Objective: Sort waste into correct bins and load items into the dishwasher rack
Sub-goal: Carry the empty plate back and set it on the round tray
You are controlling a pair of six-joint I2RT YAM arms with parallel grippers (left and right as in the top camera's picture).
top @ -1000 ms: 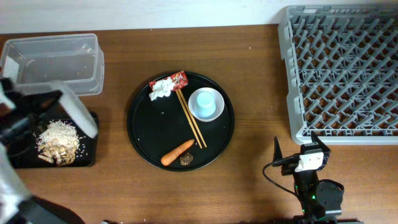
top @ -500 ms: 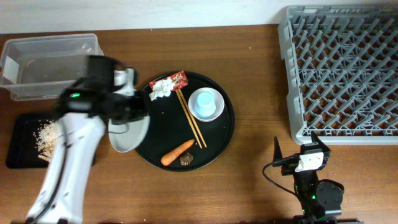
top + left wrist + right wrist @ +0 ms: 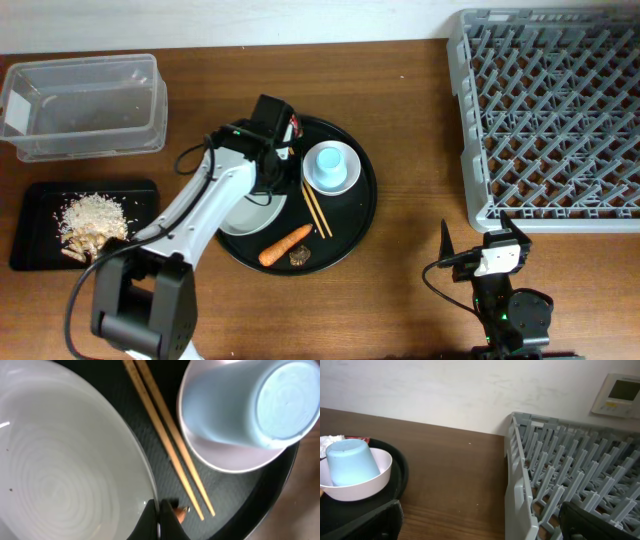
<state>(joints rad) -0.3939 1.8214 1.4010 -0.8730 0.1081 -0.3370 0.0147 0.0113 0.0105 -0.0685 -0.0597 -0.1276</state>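
My left gripper (image 3: pixel 272 178) is shut on the rim of the round pale grey-white dish (image 3: pixel 246 213) and holds it low over the left half of the round black tray (image 3: pixel 352 240). The left wrist view shows the jaws (image 3: pixel 160 521) pinching the dish (image 3: pixel 60 475), which looks empty. Beside it lie the chopsticks (image 3: pixel 315 205) (image 3: pixel 170 445) and the light blue cup (image 3: pixel 331 163) (image 3: pixel 250 405), upside down in a small white bowl. The carrot (image 3: pixel 285 245) and dark lump (image 3: pixel 300 257) lie at the tray's front. Tissue (image 3: pixel 330 440) and red wrapper are mostly hidden under my arm. Rice scraps (image 3: pixel 95 215) lie on the flat black tray (image 3: pixel 140 190).
The clear plastic box (image 3: pixel 85 105) stands at the back left. The grey dishwasher rack (image 3: pixel 550 110) fills the back right and shows in the right wrist view (image 3: pixel 555 460). My right gripper (image 3: pixel 480 262) (image 3: pixel 480 527) rests open at the front right.
My left arm has swung right from over the flat black tray to the round tray, carrying the dish. Rice scraps now lie uncovered on the flat tray. The right arm has not moved.
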